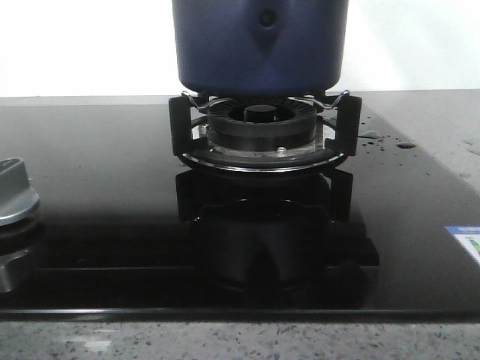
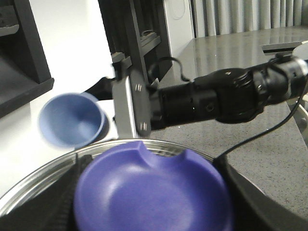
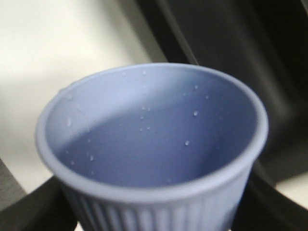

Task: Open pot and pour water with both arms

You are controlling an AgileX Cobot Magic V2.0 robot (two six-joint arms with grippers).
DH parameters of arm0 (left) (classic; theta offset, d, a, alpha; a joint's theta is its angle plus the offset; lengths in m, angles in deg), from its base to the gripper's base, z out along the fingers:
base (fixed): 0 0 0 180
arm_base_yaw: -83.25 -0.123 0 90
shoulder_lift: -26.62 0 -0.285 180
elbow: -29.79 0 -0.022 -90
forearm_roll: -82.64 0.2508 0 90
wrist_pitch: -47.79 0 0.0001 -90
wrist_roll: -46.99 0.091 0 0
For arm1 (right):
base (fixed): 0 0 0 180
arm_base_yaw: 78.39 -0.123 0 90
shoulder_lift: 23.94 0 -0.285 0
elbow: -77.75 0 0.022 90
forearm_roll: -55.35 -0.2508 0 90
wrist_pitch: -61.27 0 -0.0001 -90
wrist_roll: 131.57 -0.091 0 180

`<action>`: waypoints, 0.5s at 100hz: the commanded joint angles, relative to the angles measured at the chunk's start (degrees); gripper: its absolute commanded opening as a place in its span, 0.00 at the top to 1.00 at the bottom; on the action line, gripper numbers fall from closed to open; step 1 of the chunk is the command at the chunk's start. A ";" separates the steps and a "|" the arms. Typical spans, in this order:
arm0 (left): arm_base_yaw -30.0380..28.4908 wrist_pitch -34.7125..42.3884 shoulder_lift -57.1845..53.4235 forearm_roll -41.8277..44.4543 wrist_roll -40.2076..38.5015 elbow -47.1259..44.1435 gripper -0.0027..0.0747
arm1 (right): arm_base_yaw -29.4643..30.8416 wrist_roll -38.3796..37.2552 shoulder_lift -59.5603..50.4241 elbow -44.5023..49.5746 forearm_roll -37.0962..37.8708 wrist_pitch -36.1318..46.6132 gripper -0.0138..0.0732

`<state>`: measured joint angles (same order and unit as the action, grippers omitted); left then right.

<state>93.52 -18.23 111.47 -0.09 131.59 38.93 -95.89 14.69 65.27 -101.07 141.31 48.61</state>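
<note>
On my front feed I see a black ribbed burner ring (image 1: 261, 126) sitting inside a black pan support (image 1: 180, 124), both mirrored in the glossy black glass cooktop (image 1: 97, 195). A silver control knob (image 1: 15, 191) sits at the cooktop's left edge. Water droplets (image 1: 386, 139) lie on the glass near the support's right side. A blue-and-white sticker (image 1: 465, 244) shows at the right edge. A speckled grey tabletop (image 1: 240, 341) runs along the front. In the left wrist feed I see black shelving (image 2: 134, 38) and grey curtains (image 2: 240, 17) in the background.
</note>
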 commanded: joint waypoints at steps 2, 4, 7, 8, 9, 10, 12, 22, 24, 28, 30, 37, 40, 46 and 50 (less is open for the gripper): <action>0.07 1.25 -1.91 -5.85 -0.60 1.80 0.69 | 2.47 -2.84 -5.61 1.34 -9.35 -4.94 0.59; 0.07 1.25 -1.79 -5.85 -0.60 1.80 0.69 | 3.39 -2.84 -6.54 2.50 -11.33 -4.78 0.59; 0.07 1.25 -1.79 -5.85 -0.60 1.80 0.69 | 4.77 -2.84 -8.19 4.32 -13.66 -4.08 0.59; 0.07 1.36 -1.79 -5.85 -0.60 1.80 0.69 | 5.13 -2.84 -8.54 4.83 -14.72 -3.89 0.59; 0.07 1.34 -1.69 -5.85 -0.60 1.80 0.69 | 5.87 -2.84 -8.89 5.88 -15.21 -3.35 0.59; 0.07 1.34 -1.69 -5.85 -0.60 1.80 0.69 | 6.26 -2.84 -9.57 6.44 -16.20 -3.03 0.59; 0.07 1.34 -1.69 -5.85 -0.60 1.80 0.69 | 7.47 -2.84 -10.59 8.23 -17.45 -1.89 0.59; 0.07 1.38 -1.69 -5.85 -0.60 1.80 0.69 | 14.13 -4.18 -15.24 17.90 -21.00 5.65 0.59; 0.07 1.38 -1.69 -5.85 -0.60 1.80 0.69 | 15.74 -5.34 -16.07 20.09 -21.10 7.55 0.59; 0.07 1.48 -1.69 -5.85 -0.60 1.80 0.69 | 19.00 -7.33 -17.59 24.34 -21.10 11.44 0.59; 0.07 1.48 -1.69 -5.85 -0.60 1.80 0.69 | 20.63 -8.49 -18.00 26.36 -21.10 13.31 0.59; 0.07 1.64 -1.69 -5.85 -0.60 1.80 0.69 | 25.70 -11.79 -19.27 32.55 -21.10 19.50 0.59; 0.07 1.77 -1.69 -5.85 -0.60 1.80 0.69 | 27.46 -12.89 -19.38 34.73 -21.10 22.00 0.59; 0.07 1.80 -1.69 -5.85 -0.60 1.80 0.69 | 30.56 -13.02 -19.25 38.93 -22.34 26.77 0.59; 0.07 1.80 -1.69 -5.85 -0.60 1.80 0.69 | 31.89 -13.02 -19.14 40.95 -23.64 30.37 0.59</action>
<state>93.52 -18.11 111.47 -0.09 131.49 38.93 -67.22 2.79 47.57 -62.38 119.50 68.81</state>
